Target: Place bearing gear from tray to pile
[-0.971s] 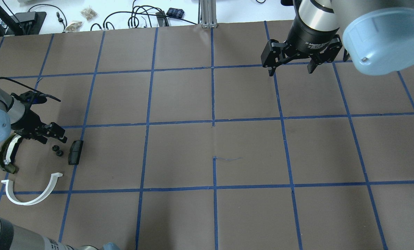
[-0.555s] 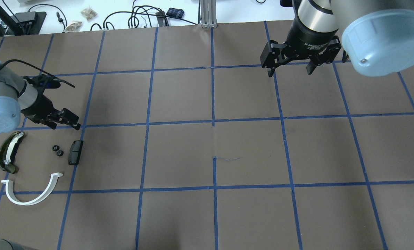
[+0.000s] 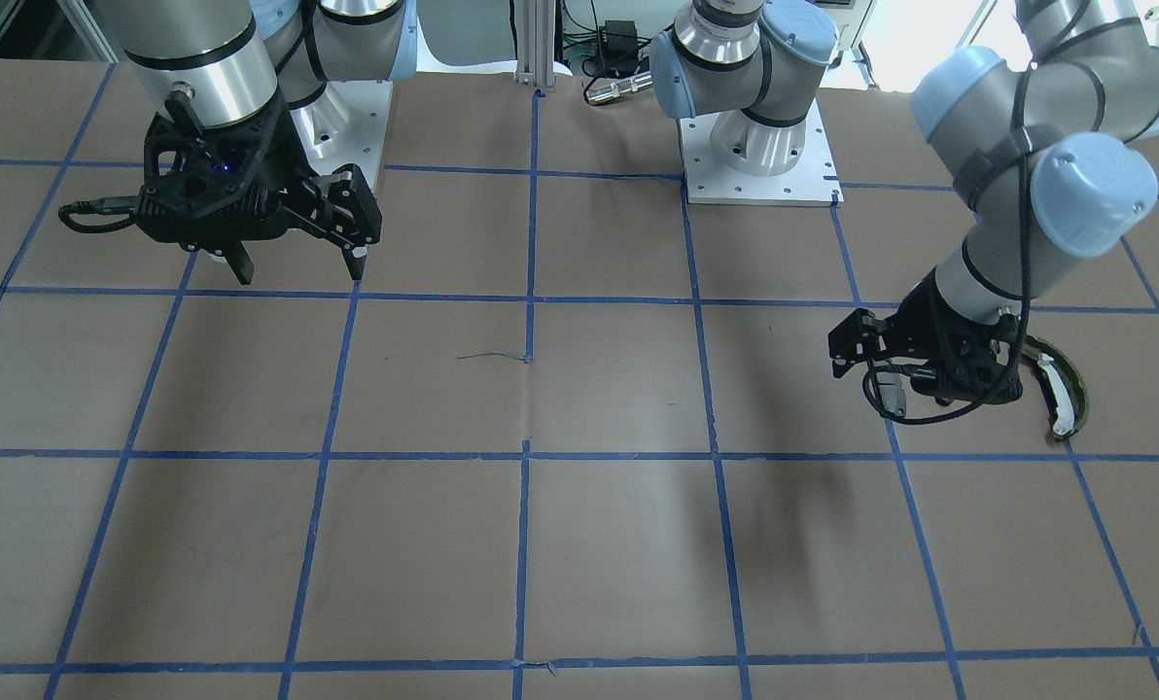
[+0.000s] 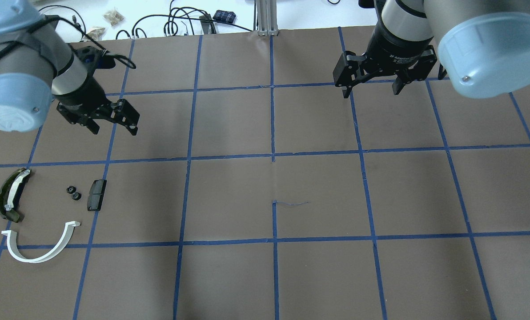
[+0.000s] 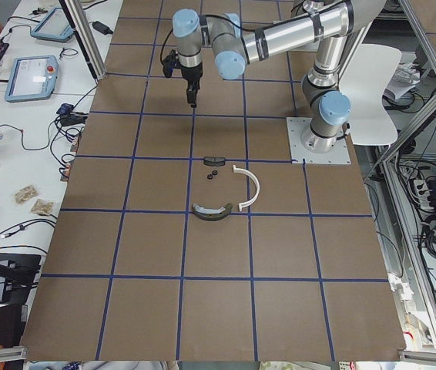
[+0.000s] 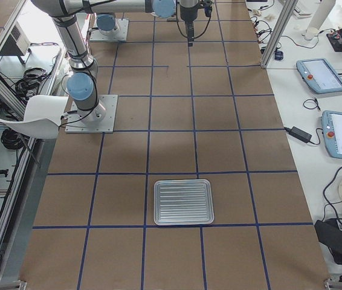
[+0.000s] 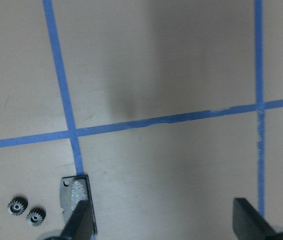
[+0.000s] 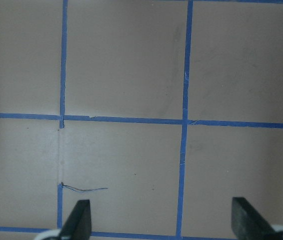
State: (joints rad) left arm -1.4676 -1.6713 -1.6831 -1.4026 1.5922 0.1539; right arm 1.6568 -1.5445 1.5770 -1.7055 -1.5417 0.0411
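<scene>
Tabletop [image 4: 229, 195] bears two gears [image 4: 73, 192] in the pile [image 4: 96, 194]; left tool [image 4: 114, 129] and right tool [image 4: 371, 93] both gape open.

Front view: the left hand [image 3: 861, 374] hides one end of the dark olive curved piece with white strip [image 3: 1066, 394]. Left wrist view: small black rectangular block [image 7: 74, 192] cut off at lower edge.

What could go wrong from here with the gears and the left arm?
The two gears lie loose beside the black block; a low pass by the open left end effector could scatter them. Its cable hangs in a loose loop and might snag a part. The tray looks empty, so another pick may grasp nothing.
</scene>
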